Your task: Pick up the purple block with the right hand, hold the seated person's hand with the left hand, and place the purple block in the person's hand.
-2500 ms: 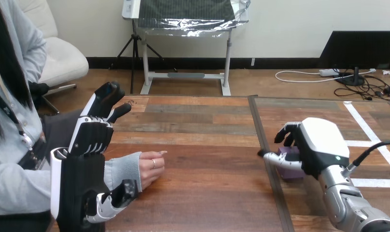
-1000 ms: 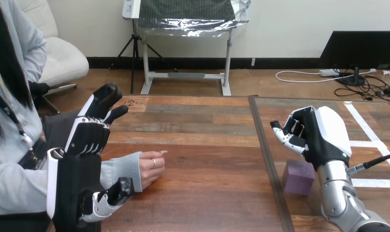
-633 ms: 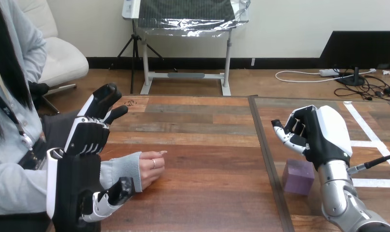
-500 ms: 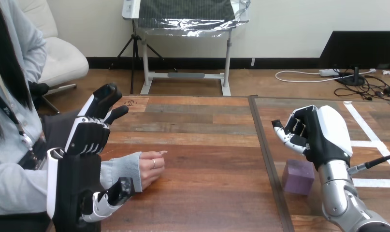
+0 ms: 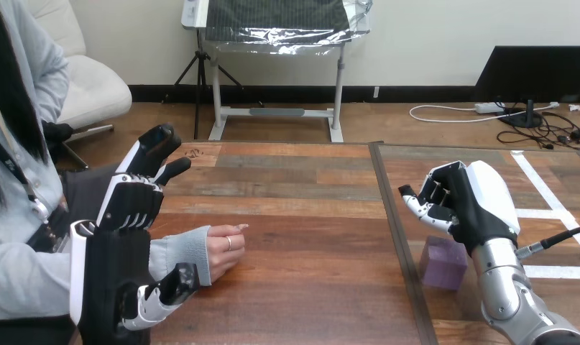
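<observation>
Block (image 5: 445, 263): purple, on counter (image 5: 308, 215), right side. Lies just below right hand (image 5: 468, 205), the nearer hand, not touching it; that hand's fingers curled, empty. Left hand (image 5: 118, 244): fingers straight, beside person's hand (image 5: 222, 251), not closed on it.

- We see a matte purple cube block (image 5: 443, 261), one plain colour all over.
- Here's the right hand (image 5: 468, 205): white shell on black, fingers banded black and white, silver forearm.
- Our left hand (image 5: 121, 244) wears the same black and white.
- We note the wooden plank table (image 5: 301, 215), striped in brown and grey tones, with white tape lines (image 5: 553, 272).
- We spot a grey knit sleeve (image 5: 179, 255).
</observation>
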### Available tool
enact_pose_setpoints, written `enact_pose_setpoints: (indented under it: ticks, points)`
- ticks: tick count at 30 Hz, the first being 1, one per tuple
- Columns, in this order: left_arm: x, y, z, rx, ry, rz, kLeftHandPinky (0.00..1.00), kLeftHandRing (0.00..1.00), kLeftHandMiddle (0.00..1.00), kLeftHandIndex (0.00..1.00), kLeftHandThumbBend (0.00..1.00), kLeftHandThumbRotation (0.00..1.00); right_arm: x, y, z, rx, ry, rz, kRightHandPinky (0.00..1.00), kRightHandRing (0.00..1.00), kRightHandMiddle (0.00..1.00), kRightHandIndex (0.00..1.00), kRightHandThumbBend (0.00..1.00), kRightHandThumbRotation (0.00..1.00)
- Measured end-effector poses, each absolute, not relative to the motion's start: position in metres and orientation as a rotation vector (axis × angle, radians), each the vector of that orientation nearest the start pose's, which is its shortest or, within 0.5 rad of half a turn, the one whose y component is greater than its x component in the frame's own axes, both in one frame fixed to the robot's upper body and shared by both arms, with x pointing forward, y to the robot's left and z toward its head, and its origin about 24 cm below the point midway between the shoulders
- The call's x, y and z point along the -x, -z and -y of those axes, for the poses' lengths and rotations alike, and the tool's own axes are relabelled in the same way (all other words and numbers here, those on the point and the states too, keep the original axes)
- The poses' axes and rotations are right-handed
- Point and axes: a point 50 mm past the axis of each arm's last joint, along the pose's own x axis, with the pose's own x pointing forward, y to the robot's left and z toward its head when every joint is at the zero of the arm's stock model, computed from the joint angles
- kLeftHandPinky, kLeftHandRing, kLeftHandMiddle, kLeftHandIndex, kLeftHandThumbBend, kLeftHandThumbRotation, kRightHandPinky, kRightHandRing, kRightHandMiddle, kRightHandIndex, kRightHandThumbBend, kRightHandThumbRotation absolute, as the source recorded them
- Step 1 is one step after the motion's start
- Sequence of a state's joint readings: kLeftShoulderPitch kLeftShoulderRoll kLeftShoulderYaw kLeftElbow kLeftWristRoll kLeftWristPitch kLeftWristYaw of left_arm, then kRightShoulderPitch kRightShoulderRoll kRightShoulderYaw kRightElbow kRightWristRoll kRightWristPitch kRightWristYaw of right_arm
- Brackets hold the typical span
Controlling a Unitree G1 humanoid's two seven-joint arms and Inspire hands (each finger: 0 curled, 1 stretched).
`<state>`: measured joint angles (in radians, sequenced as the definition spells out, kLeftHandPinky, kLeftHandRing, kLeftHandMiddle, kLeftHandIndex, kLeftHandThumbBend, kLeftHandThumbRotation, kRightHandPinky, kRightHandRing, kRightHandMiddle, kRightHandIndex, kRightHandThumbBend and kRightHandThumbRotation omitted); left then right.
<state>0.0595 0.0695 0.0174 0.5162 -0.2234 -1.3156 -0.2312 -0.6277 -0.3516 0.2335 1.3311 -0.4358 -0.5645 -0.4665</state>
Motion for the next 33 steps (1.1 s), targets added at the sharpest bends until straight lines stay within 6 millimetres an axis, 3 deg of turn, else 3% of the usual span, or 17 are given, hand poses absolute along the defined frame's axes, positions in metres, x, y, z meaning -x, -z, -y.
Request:
enact_pose_setpoints:
  ticks: [10, 18, 19, 33]
  points:
    - [-0.188, -0.033, -0.176, -0.037, 0.034, 0.746, 0.8, 0.89, 0.89, 0.87, 1.0, 0.74, -0.323, -0.005, 0.217, 0.883, 0.026, 0.009, 0.55, 0.6, 0.64, 0.68, 0.8, 0.56]
    - [-0.189, -0.033, -0.174, -0.041, 0.039, 0.742, 0.81, 0.89, 0.89, 0.87, 1.0, 0.73, -0.326, -0.011, 0.216, 0.887, -0.024, 0.048, 0.66, 0.73, 0.74, 0.76, 0.95, 0.56]
    - [-0.189, -0.033, -0.174, -0.039, 0.038, 0.735, 0.81, 0.89, 0.9, 0.87, 1.0, 0.73, -0.328, -0.016, 0.216, 0.893, -0.057, 0.064, 0.68, 0.78, 0.79, 0.8, 0.99, 0.58]
    - [-0.189, -0.032, -0.175, -0.036, 0.032, 0.73, 0.83, 0.9, 0.9, 0.87, 1.0, 0.72, -0.327, -0.02, 0.221, 0.912, -0.132, 0.06, 0.71, 0.81, 0.84, 0.83, 1.0, 0.59]
